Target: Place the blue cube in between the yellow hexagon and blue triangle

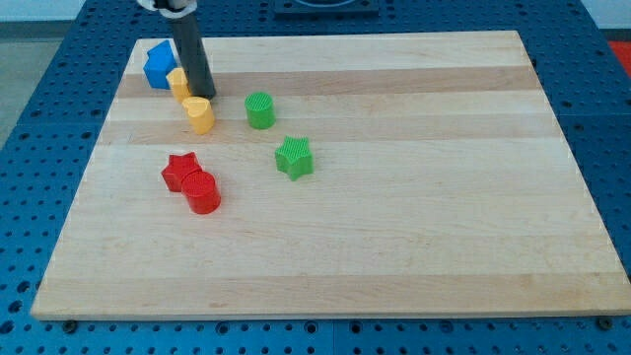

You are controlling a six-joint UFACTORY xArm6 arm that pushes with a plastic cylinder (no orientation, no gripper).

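Pale striped wood for the board [394,247], blue perforated surface [39,89] around it; dark rod with my tip [206,96] right of a blue block [158,65] and a yellow block, just behind a second yellow block, green cylinder [259,109], green star [294,157], red star [180,171] and red cylinder [202,191] beyond.

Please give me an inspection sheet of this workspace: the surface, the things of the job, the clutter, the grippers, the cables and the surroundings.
Surface: pale wooden board, flat, lying on a blue perforated table.
Job's things: blue block at the board's top left corner, exact shape unclear; yellow block just in front of my tip; a second yellow block between the two, partly hidden by the rod. A separate blue triangle seen just behind the blue block, touching it.
Clutter: green cylinder; green star; red star touching a red cylinder.
Grippers: none; my tip sits just behind the lower yellow block, right of the blue block.
Cables: nothing seen.
Surroundings: dark equipment at the view's top edge, unclear.
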